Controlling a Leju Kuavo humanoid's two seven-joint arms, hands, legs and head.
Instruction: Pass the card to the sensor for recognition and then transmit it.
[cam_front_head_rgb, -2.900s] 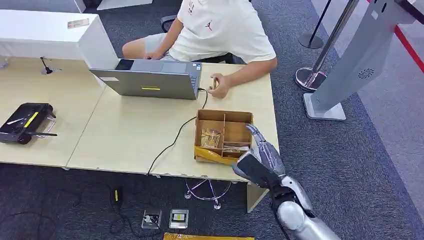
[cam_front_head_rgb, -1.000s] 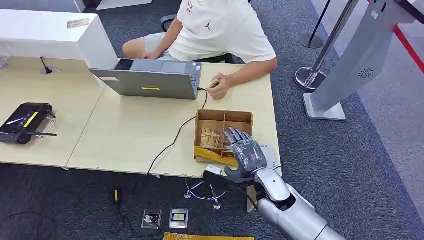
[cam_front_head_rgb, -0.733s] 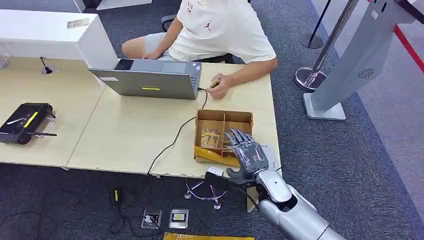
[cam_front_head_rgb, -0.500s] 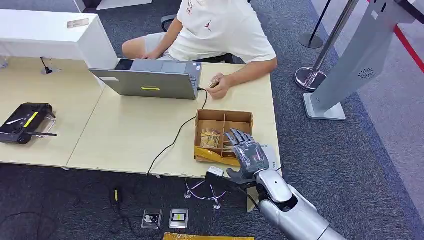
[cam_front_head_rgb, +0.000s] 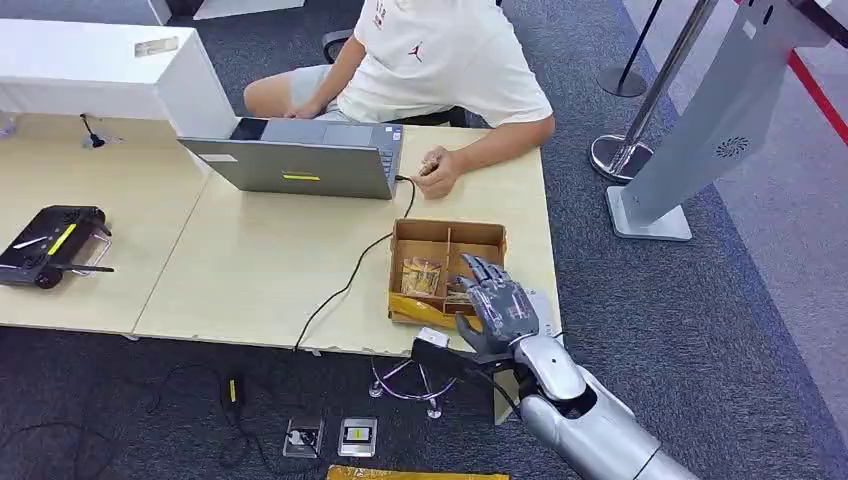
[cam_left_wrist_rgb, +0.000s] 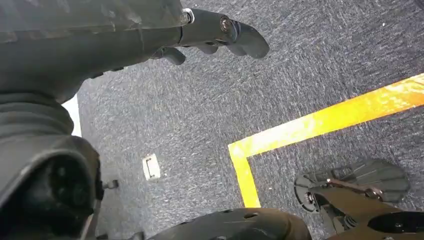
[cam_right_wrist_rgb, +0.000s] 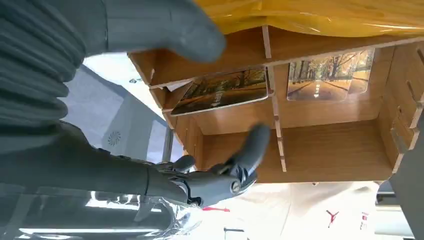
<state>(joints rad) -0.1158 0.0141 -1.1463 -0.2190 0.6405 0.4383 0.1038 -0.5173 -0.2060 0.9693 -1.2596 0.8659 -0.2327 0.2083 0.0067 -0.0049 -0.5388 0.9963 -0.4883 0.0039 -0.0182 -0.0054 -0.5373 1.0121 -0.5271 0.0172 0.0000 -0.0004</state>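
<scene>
The right robot hand (cam_front_head_rgb: 497, 305) hovers over the near right corner of the divided wooden box (cam_front_head_rgb: 432, 236) on the bench (cam_front_head_rgb: 255, 280), fingers spread apart and holding nothing. In the right wrist view its fingers (cam_right_wrist_rgb: 252, 145) reach across the box's open compartments without plainly touching a wall or a card.

That close view shows what the head view only hints at — cards printed with an autumn road, one card (cam_right_wrist_rgb: 223, 90) lying tilted in one compartment and at least two more overlapping beside it past the divider, under a yellow wrapper (cam_right_wrist_rgb: 320, 15).

The left robot hand (cam_left_wrist_rgb: 220, 35) hangs over grey carpet (cam_left_wrist_rgb: 310, 65) with a yellow floor line (cam_left_wrist_rgb: 320, 122); its fingers are curled in a little, and nothing shows in them, but most of it is hidden, so how far it is closed cannot be told.

A seated person (cam_front_head_rgb: 440, 60) is cut off at the shoulders behind a laptop (cam_front_head_rgb: 300, 165).
</scene>
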